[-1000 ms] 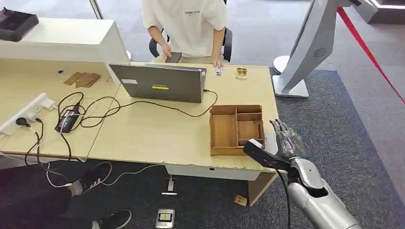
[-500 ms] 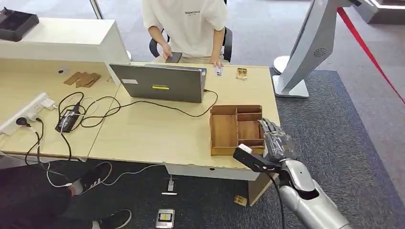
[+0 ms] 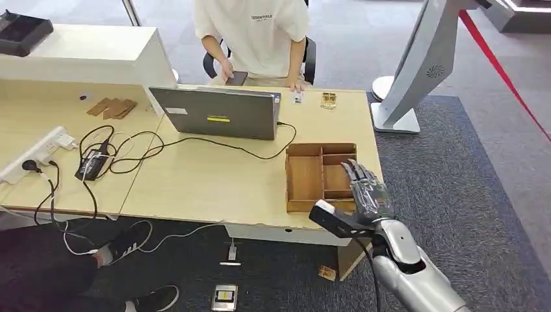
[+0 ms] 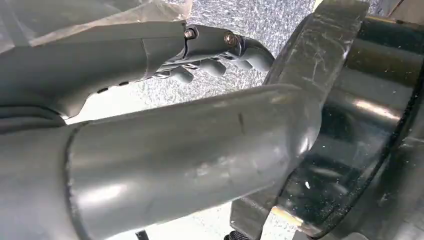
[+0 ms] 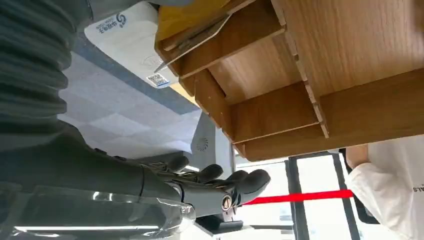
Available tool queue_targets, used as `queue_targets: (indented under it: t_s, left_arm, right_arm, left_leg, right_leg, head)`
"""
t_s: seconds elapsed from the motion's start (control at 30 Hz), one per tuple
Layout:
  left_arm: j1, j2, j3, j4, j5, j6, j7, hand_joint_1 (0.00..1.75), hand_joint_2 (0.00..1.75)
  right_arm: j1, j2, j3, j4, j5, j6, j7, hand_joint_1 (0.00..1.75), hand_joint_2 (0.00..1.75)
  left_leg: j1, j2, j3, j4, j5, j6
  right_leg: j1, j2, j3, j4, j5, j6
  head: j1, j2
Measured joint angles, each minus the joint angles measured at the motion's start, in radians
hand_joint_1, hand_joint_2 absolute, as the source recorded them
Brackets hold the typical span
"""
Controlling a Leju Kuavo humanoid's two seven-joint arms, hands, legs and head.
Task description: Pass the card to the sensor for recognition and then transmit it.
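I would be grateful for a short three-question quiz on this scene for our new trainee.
1. True or false: the right robot hand holds a card.
2. What is the right robot hand over? A) the power strip B) the wooden tray C) the white shelf
3. Fill in: the person in the white shirt sits at the far side of the desk, behind the open ____.

Key: 1 false, its fingers are spread and hold nothing. 2 B. 3 laptop.
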Motion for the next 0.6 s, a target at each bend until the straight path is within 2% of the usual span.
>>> queue_targets:
  t_s: [0.6]
  left_arm:
    - [-0.002, 0.000, 0.000, 0.000, -0.002, 0.000, 0.001, 0.00, 0.00]
  right_arm:
    - [-0.012, 0.008, 0.023, 0.034, -0.009, -0.005, -0.026, 0.00, 1.75]
  left_leg:
    - [0.000, 0.000, 0.000, 0.000, 0.000, 0.000]
  right_leg:
    - [0.000, 0.000, 0.000, 0.000, 0.000, 0.000]
  head:
    - [0.000, 0.000]
